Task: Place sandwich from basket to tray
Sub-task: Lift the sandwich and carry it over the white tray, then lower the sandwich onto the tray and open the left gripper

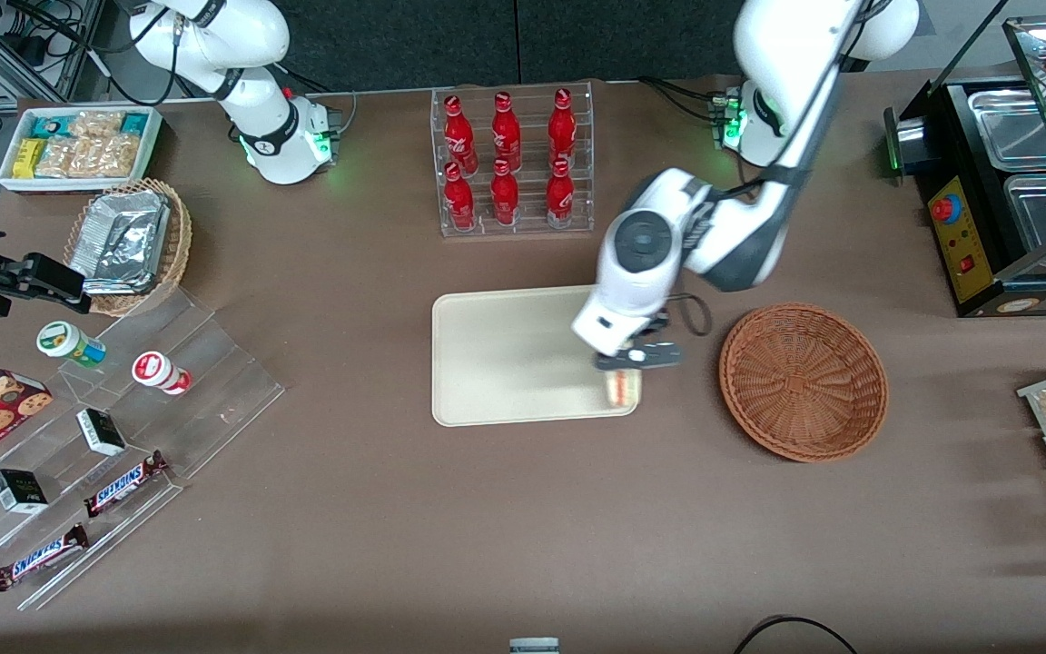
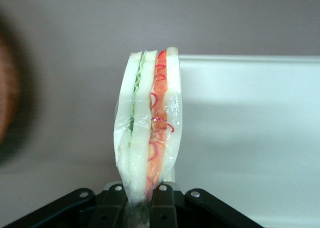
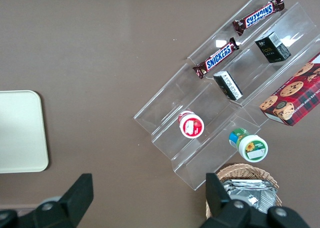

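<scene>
Over tray edge nearest basket: pincer clamped on sandwich, wedge hanging above tray rim, clear of bench. Probably light, soft, film-wrapped, slippery; best gripped across flat bread faces, gently, to avoid crushing filling.

The wrapped sandwich is held on edge by the gripper, at the tray's corner nearest the basket. The basket is seen empty beside the tray.

Red-striped pale sandwich (cream tray).
</scene>
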`<state>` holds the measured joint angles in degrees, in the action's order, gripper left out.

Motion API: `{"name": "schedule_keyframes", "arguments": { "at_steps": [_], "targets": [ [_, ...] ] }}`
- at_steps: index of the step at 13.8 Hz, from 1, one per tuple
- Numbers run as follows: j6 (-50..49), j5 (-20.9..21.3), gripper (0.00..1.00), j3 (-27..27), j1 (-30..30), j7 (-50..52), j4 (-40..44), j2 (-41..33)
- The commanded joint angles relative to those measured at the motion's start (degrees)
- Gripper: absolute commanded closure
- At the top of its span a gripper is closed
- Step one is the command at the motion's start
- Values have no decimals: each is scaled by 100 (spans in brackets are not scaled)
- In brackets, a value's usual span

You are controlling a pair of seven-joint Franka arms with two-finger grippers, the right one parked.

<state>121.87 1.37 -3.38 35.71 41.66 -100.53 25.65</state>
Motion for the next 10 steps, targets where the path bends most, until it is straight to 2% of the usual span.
{"name": "schedule_keyframes", "arguments": {
  "at_steps": [1,6,10],
  "targets": [
    [-67,-14,100,-22,313,-123,490,379],
    [-67,-67,100,-260,349,-544,676,608],
    [99,-85,100,-339,367,-213,684,783]
  ]
}}
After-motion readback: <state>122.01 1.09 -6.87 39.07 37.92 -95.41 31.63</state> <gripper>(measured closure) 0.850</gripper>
